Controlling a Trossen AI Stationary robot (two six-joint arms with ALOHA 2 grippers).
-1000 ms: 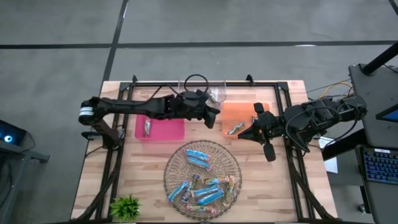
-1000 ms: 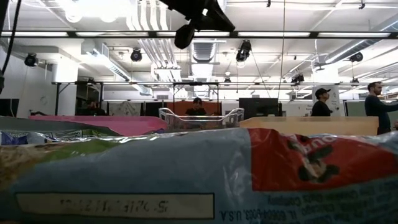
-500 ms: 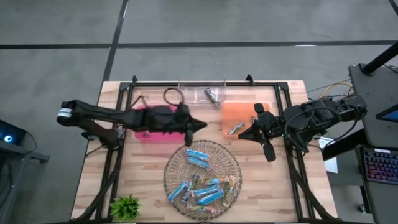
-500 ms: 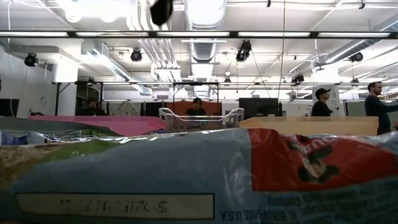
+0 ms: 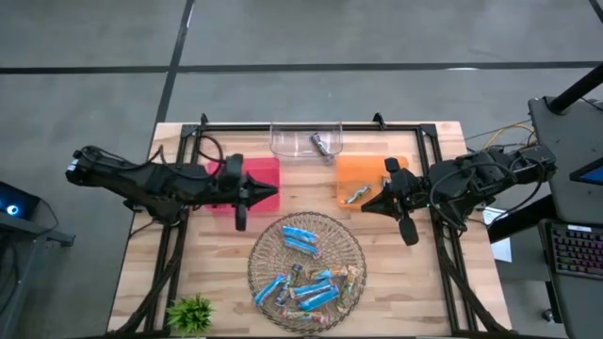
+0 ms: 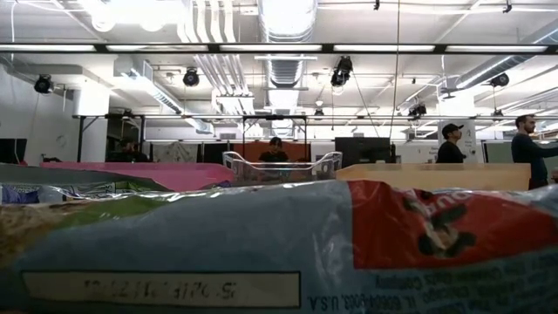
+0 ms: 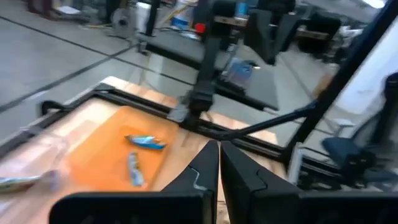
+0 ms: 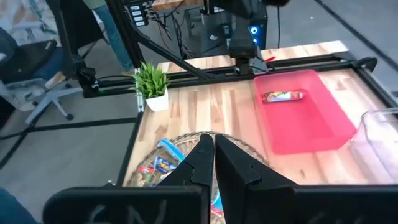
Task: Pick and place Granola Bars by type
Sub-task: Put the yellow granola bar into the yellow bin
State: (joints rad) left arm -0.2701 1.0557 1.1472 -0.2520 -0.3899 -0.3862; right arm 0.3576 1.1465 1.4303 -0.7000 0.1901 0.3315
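Observation:
Several granola bars (image 5: 306,273), mostly blue-wrapped, lie in a round wire basket (image 5: 350,247) near the table's front; one wrapper (image 6: 279,244) fills the low view. A pink tray (image 8: 298,118) holds one bar (image 8: 283,96). The orange tray (image 7: 106,143) holds two bars (image 7: 148,142). A clear tray (image 5: 292,141) at the far edge holds one bar (image 5: 323,144). My left gripper (image 5: 273,196) hovers shut and empty over the pink tray's right edge. Over the orange tray's front edge, my right gripper (image 5: 366,205) hovers shut and empty.
A small green plant (image 5: 191,311) stands at the near left corner. A black frame (image 5: 283,125) runs along the table's far edge and down both sides. People stand in the room beyond the table (image 6: 449,144).
My left gripper has drawn back from beside the clear tray toward the table's left edge, and its wrist has rolled. It now hovers over the pink tray, still shut. My right arm has kept still.

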